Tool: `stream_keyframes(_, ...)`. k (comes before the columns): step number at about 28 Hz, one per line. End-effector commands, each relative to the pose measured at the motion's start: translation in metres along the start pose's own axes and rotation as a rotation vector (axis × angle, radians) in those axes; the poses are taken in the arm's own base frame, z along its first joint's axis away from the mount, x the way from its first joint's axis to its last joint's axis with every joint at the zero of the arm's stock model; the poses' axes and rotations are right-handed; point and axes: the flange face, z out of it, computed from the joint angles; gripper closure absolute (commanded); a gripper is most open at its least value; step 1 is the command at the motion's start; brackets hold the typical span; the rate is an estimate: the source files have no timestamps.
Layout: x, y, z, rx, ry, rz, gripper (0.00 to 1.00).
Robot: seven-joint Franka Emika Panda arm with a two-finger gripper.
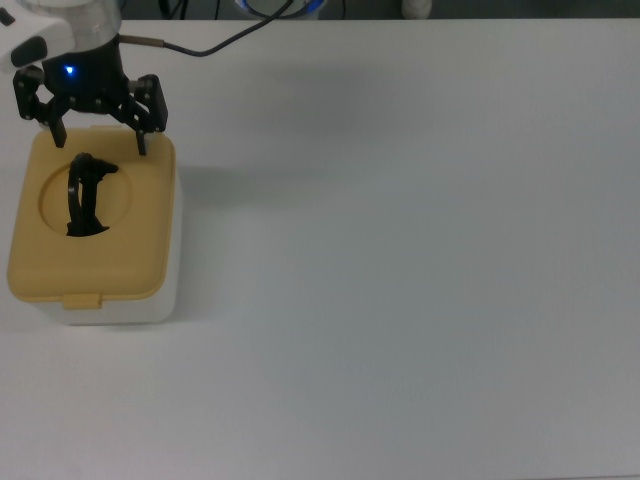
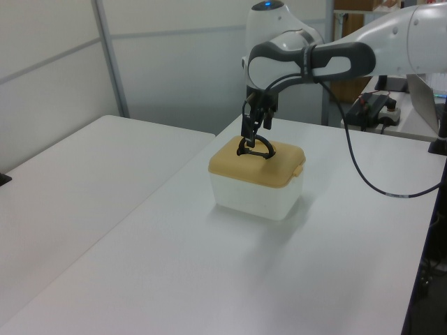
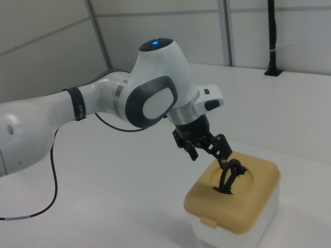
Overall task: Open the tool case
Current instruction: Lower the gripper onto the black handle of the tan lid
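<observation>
The tool case (image 1: 140, 250) is a white tub with a tan-yellow lid, at the top view's left. Its lid is down. A black handle (image 1: 85, 195) stands upright in the lid's round recess, and a front tab (image 1: 82, 299) sits on the near edge. My gripper (image 1: 100, 141) is open and hovers over the lid's far edge, just beyond the handle, holding nothing. In the left view the gripper (image 2: 253, 129) hangs directly above the handle (image 2: 255, 148) of the tool case (image 2: 257, 188). The right view shows the gripper (image 3: 209, 154) beside the handle (image 3: 229, 178), with one fingertip close to the handle's top.
The case stands on a white table (image 1: 400, 250). A black cable (image 1: 200, 45) trails from the arm across the table's far edge. In the left view a second table (image 2: 84, 167) lies at the left, with equipment (image 2: 374, 105) beyond the right side.
</observation>
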Motion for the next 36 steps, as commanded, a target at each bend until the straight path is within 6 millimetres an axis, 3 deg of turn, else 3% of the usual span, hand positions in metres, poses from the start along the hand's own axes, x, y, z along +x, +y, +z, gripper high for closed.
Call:
stream_keyframes(1,0.004,0.01,-0.008,-0.019,0.019,-0.057,0.0)
stream_keyframes(9,0.013,0.016,0.005,-0.034,0.07,-0.092,0.0)
stream_keyframes(18,0.02,0.016,0.032,-0.031,0.063,-0.092,0.02)
stream_keyframes(20,0.02,0.016,0.035,-0.031,0.061,-0.092,0.09)
stream_keyframes(25,0.02,0.016,0.036,-0.026,0.062,-0.088,0.53)
stream_keyframes(26,0.02,0.016,0.036,-0.027,0.062,-0.089,0.68)
stream_keyframes(29,0.02,0.016,0.037,-0.026,0.059,-0.089,0.95)
stream_keyframes(30,0.02,0.016,0.037,-0.026,0.059,-0.089,1.0)
stream_keyframes(36,0.019,0.018,0.036,-0.028,0.062,-0.086,1.0)
